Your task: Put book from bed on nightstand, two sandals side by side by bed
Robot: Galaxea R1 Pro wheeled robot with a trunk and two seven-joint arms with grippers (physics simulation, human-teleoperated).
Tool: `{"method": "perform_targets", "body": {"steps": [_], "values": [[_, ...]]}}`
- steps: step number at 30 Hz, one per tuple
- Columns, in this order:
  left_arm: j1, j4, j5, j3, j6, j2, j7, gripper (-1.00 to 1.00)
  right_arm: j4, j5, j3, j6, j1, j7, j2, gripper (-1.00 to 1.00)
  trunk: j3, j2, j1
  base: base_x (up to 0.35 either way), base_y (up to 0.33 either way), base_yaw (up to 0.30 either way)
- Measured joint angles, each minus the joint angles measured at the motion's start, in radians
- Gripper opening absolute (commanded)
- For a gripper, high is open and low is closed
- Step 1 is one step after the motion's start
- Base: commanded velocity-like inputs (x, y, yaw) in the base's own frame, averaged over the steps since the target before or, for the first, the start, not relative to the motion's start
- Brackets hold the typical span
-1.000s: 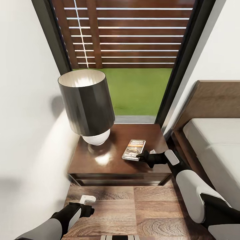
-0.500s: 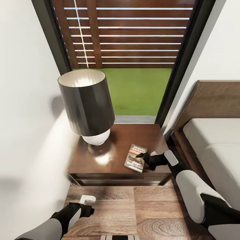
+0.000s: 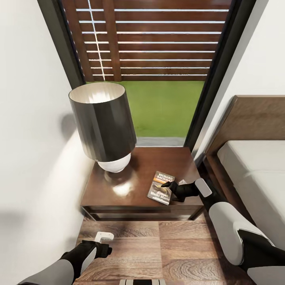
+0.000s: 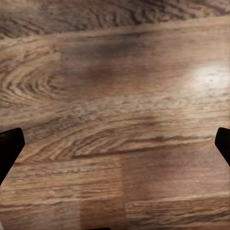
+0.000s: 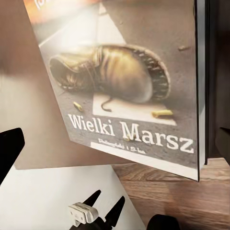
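The book (image 3: 161, 187) lies flat on the dark brown nightstand (image 3: 118, 194), close to its front edge and right of the lamp. Its cover (image 5: 129, 86) shows a worn shoe and white lettering. My right gripper (image 3: 166, 185) hovers over the book's right side, open, its fingers (image 5: 9, 148) spread wide on either side of the cover. Low over the wood floor in front of the nightstand, my left gripper (image 3: 103, 241) is open and holds nothing (image 4: 115, 148). The bed (image 3: 253, 174) stands at the right. The sandals are out of view.
A table lamp (image 3: 103, 120) with a dark shade takes up the nightstand's back left. A white wall (image 3: 31, 138) closes the left side. Behind the nightstand is a tall dark-framed window (image 3: 158, 59). Plank floor (image 3: 158, 253) lies between me and the nightstand.
The book has slid toward the nightstand's front edge and turned slightly clockwise. My right gripper stayed beside it, nearly still. The left arm has not moved.
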Motion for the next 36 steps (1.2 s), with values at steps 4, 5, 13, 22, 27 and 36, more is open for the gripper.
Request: {"method": "perform_targets", "body": {"steps": [4, 5, 13, 22, 27, 36], "values": [[0.000, 0.000, -0.001, 0.000, 0.000, -0.001, 0.000, 1.00, -0.001, -0.001, 0.000, 0.000, 0.000, 0.000, 0.000, 1.00, 0.012, 0.028, -0.015, 0.000, 0.000, 0.000], [0.000, 0.000, -0.001, 0.000, 0.000, -0.001, 0.000, 1.00, -0.001, -0.001, 0.000, 0.000, 0.000, 0.000, 0.000, 1.00, 0.016, 0.035, -0.019, 0.000, 0.000, 0.000], [0.000, 0.000, -0.002, 0.000, 0.001, -0.002, 0.000, 1.00, 0.000, 0.000, 0.000, 0.000, -0.005, -0.001, 0.000, 1.00, 0.041, 0.091, -0.050, 0.000, 0.000, 0.000], [0.000, 0.000, -0.002, 0.000, 0.001, -0.002, 0.000, 1.00, -0.001, 0.001, 0.000, 0.000, -0.007, -0.016, 0.000, 1.00, 0.069, 0.154, -0.084, 0.000, 0.000, 0.000], [0.000, 0.000, -0.002, 0.000, 0.001, -0.002, 0.000, 1.00, 0.000, 0.001, 0.000, 0.000, -0.007, -0.023, 0.000, 1.00, 0.085, 0.189, -0.103, 0.000, 0.000, 0.000], [0.000, 0.000, -0.002, 0.000, 0.002, -0.002, 0.000, 1.00, -0.001, 0.000, -0.001, -0.001, -0.007, -0.026, 0.000, 1.00, 0.113, 0.252, -0.138, 0.000, 0.000, 0.000]]}}
